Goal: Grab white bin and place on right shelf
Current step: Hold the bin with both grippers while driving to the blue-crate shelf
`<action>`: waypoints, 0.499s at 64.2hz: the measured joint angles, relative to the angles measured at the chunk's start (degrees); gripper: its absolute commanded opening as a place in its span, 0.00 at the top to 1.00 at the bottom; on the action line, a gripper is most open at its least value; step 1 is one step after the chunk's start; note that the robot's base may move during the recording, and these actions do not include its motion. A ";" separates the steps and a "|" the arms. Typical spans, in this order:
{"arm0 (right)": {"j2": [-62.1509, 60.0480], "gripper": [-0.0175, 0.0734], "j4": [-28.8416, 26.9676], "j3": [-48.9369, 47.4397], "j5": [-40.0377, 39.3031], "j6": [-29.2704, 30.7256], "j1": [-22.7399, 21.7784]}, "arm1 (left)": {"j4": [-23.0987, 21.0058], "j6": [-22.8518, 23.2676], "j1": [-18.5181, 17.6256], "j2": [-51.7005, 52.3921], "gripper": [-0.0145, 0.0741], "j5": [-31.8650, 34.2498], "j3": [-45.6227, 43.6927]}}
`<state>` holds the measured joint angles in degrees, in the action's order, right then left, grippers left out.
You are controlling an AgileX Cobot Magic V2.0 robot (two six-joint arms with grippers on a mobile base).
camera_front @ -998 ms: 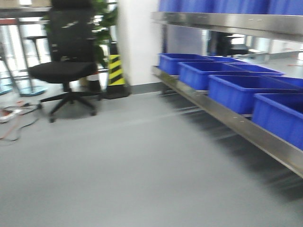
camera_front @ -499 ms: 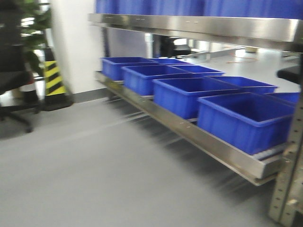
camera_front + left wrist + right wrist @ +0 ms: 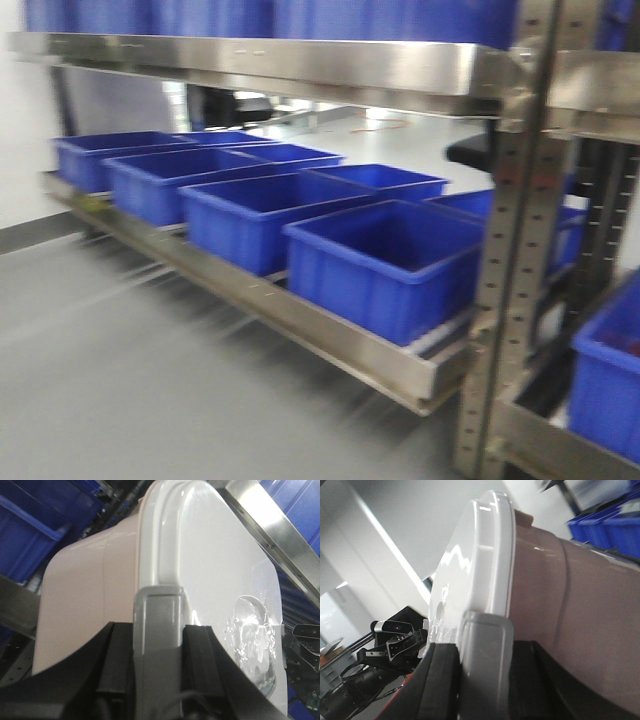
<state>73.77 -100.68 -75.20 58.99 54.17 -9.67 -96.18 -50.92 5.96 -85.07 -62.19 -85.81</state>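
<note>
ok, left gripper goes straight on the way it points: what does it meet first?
The white bin. The left gripper straddles its grey lid clasp, so no free travel. Beyond the bin show blue crates and a steel shelf rail, depth unclear.

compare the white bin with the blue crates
The white bin is off-white; the blue crates are blue. The white bin has a lid on; the blue crates are open-topped. The white bin is held between jaws at both ends; the blue crates sit in a row on the steel rack. Both are rectangular plastic tubs.
</note>
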 measured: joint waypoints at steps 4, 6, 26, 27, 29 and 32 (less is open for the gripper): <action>0.00 0.55 0.00 0.00 -0.10 0.00 0.00 | 0.00 0.00 0.00 0.00 0.93 0.00 0.00; 0.00 0.55 0.00 0.00 -0.10 0.00 0.00 | 0.00 0.00 0.00 0.00 0.93 0.00 0.00; 0.00 0.55 0.00 0.00 -0.35 0.00 0.00 | 0.00 0.00 -0.07 0.00 0.93 0.00 0.00; 0.00 0.55 0.00 0.00 -0.35 0.00 0.00 | 0.00 0.00 -0.07 0.00 0.93 0.00 0.00; 0.00 0.55 0.00 0.00 -0.35 0.00 0.00 | 0.00 0.00 -0.07 0.00 0.93 0.00 0.00; 0.00 0.55 0.00 0.00 -0.35 0.00 0.00 | 0.00 0.00 -0.07 0.00 0.93 0.00 0.00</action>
<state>73.77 -100.68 -75.20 58.64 54.17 -9.67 -96.18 -50.92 5.89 -85.07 -62.19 -85.81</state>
